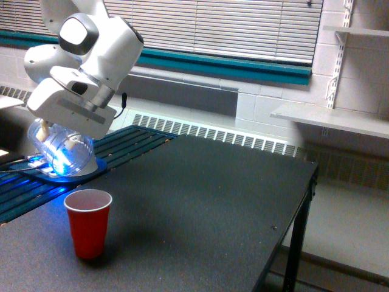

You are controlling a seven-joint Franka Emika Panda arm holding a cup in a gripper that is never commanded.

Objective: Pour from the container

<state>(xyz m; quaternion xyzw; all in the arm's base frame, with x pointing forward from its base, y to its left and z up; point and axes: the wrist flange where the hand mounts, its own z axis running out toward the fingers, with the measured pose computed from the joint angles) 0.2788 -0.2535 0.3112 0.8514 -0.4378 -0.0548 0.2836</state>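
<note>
up at the exterior view's left, the white robot arm [85,55] holds the container [61,149] tipped over on its side. the fingers [58,135] are mostly hidden under the big white hand part, but they look closed tight on the clear jar. the jar glows blue from a light thing behind it. it hangs in the air, up and a bit to the left of the red cup [89,222], not right over it. the red cup stands on the dark counter [213,207], and something pinkish seems to sit near its top. i cannot see any pieces left in the jar, so the pouring looks about done. next, the arm should turn the jar back upright, slowly, and keep it clear of the cup so the cup does not fall
</note>
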